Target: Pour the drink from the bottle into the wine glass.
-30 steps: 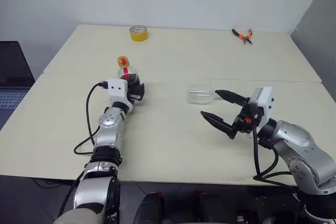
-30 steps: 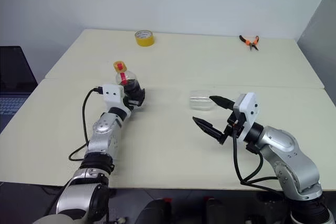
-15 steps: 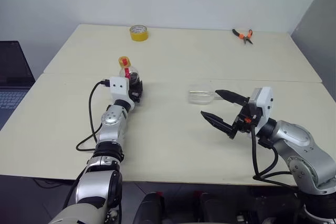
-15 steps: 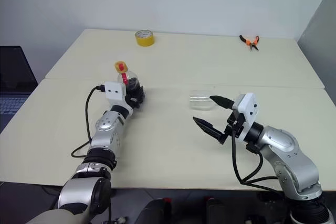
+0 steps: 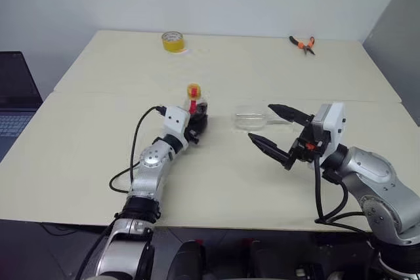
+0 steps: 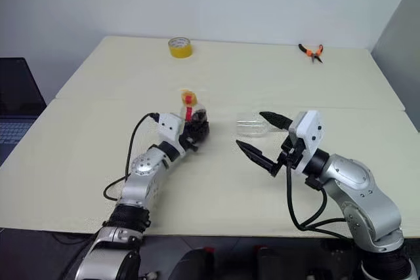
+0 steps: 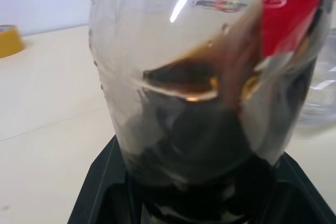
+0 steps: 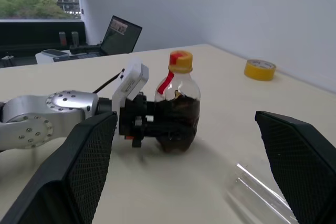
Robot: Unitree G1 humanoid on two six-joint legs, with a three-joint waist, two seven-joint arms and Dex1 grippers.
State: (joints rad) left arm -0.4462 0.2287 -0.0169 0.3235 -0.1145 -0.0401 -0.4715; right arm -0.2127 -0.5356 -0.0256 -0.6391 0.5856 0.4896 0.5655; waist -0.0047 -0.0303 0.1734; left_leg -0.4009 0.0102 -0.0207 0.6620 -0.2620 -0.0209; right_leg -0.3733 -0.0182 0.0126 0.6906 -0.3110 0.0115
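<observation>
While my left fingers [image 5: 197, 124] clamp the capped bottle [image 5: 195, 105], my right fingers [image 5: 277, 132] gape empty beside the toppled wine glass [image 5: 250, 117]; nothing's poured.

My two arms were silver metal with black joint rings; each wrist carried a white box, a black cable looped alongside, and each claw [image 5: 196, 122] [image 5: 275, 134] had black fingers.
</observation>
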